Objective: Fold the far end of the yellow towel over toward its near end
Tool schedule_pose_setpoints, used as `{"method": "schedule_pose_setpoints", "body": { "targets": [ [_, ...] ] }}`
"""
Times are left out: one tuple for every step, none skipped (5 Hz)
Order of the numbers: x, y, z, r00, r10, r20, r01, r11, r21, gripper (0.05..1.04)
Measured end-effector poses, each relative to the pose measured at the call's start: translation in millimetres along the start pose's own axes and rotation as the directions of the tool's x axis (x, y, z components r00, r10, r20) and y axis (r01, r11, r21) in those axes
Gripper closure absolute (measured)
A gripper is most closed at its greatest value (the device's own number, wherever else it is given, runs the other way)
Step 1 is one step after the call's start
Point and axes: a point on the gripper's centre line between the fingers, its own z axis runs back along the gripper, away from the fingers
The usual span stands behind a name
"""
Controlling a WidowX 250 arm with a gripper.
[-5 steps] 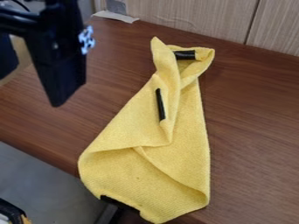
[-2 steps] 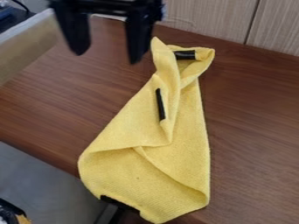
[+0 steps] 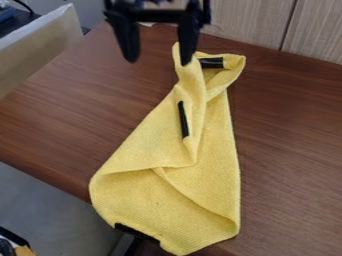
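While the yellow cloth [image 3: 152,145] lies unmoved, the pincer [image 3: 159,60] farther right in view, spread wide.

Cloth [image 3: 147,195]: yellow, black strips at 1, 12 and 7 o'clock. Table [image 3: 290,150]: brown woodgrain. Gripper [image 3: 159,59]: black.

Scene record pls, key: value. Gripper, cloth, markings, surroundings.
gripper: black, upper part of view, fingers apart
held: nothing
gripper_to_cloth: one fingertip overlaps narrow end in view; contact can't be told
cloth: yellow, folded over itself, wide end at table edge
markings: black strips at the narrow end, mid-cloth and wide end
surface: brown wood-grain table
behind: pale wood-grain panels
left: tan board
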Motion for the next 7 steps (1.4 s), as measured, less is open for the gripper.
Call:
{"method": "schedule_pose_setpoints", "body": {
  "targets": [
    [30,-2,-22,1.000,0.014,-0.004,-0.014,1.000,0.028,0.084],
    [56,-7,-36,1.000,0.023,0.010,-0.024,0.999,0.032,0.084],
    [77,-13,-49,1.000,0.020,0.000,-0.020,1.000,0.020,0.084],
    [98,-12,-60,0.999,0.036,0.002,-0.036,0.999,0.018,0.084],
    [111,-9,-73,0.999,0.052,-0.015,-0.052,0.999,0.005,0.133],
    [116,-6,-74,0.998,0.057,0.011,-0.057,0.998,0.025,0.393],
    [115,-6,-74,0.999,0.032,0.012,-0.032,0.999,0.043,0.716]
  ]
}}
